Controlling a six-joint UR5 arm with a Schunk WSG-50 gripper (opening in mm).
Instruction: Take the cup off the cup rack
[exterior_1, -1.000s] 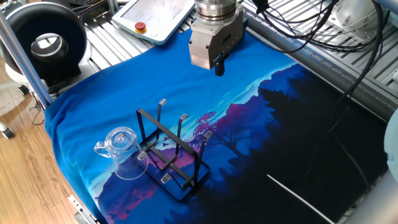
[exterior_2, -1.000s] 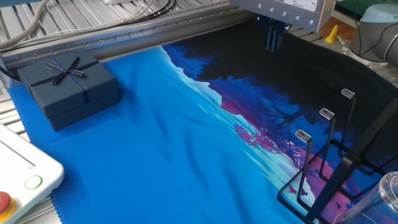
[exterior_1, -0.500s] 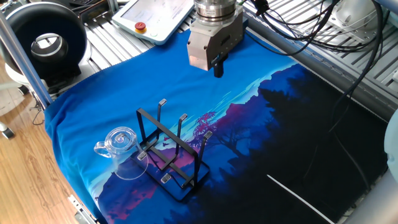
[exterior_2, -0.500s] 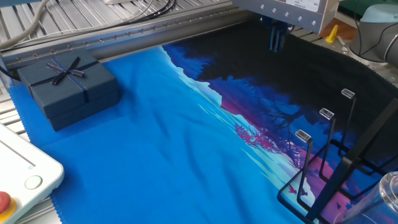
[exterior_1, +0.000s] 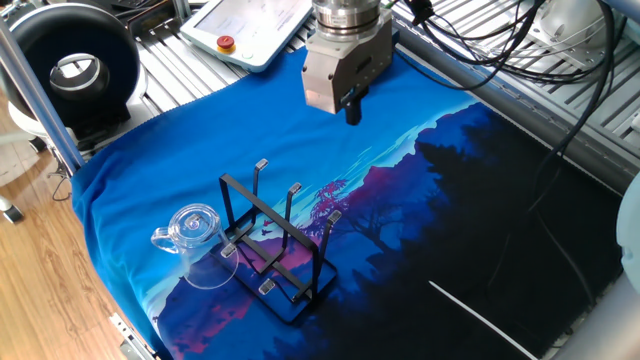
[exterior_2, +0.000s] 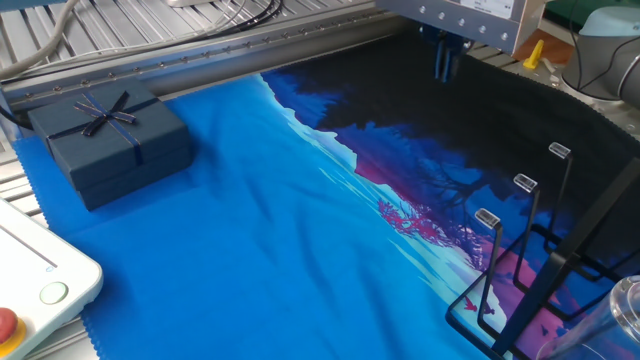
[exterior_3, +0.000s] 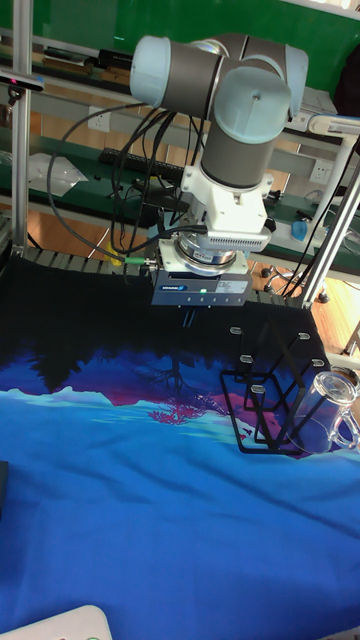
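The clear cup (exterior_1: 200, 245) hangs tilted on a prong at the left side of the black cup rack (exterior_1: 285, 250), with its handle pointing away from the rack. The tall fixed view shows the cup (exterior_3: 325, 408) to the right of the rack (exterior_3: 270, 400). In the other fixed view only an edge of the cup (exterior_2: 622, 318) shows, in front of the rack (exterior_2: 530, 260). My gripper (exterior_1: 351, 108) hovers well above the cloth, far behind the rack. Its fingers are together and hold nothing. It also appears as the gripper (exterior_2: 444, 62) and the gripper (exterior_3: 187, 318).
A blue and black printed cloth (exterior_1: 480, 200) covers the table. A dark gift box (exterior_2: 110, 140) sits at a far corner. A white teach pendant (exterior_1: 250, 25) and a black round device (exterior_1: 75, 70) lie beyond the cloth edge. Cables (exterior_1: 500, 40) hang near the arm.
The gripper has shifted very slightly sideways over the second. The cup and the rack have not moved.
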